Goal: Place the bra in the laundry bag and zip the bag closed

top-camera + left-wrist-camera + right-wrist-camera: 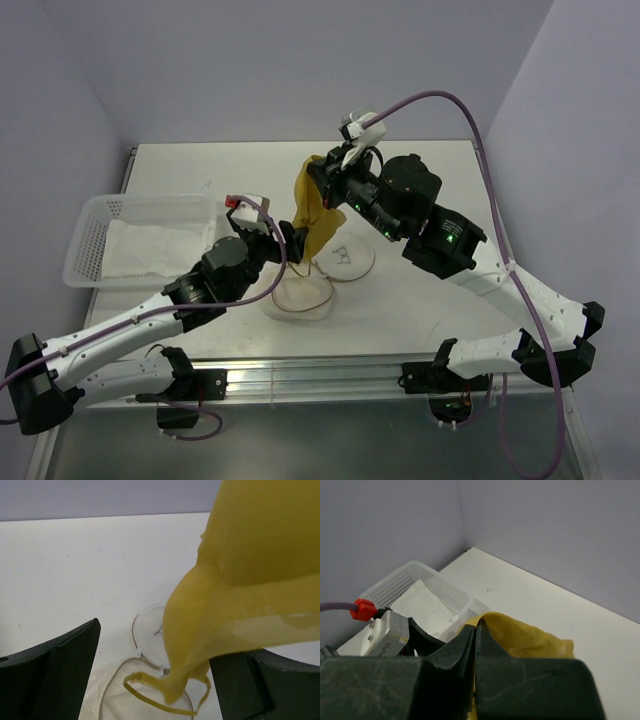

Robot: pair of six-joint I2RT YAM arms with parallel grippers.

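My right gripper (318,172) is shut on the top of the mustard-yellow bra (318,215) and holds it hanging above the table. In the right wrist view the jaws (476,626) pinch its fabric (530,640). The white mesh laundry bag (298,296) lies open below, its round lid (345,260) flipped to the right. My left gripper (297,240) is open at the hanging bra, well above the bag. In the left wrist view (167,642) the bra (250,570) hangs between the spread fingers (60,665), its strap dangling over the bag's opening (125,700) and lid (150,630).
A white perforated basket (95,225) with a thin white cloth (150,250) stands at the left; it also shows in the right wrist view (442,587). Lilac walls close the back and sides. The left arm's wrist camera with a red plug (362,609) sits close below my right gripper.
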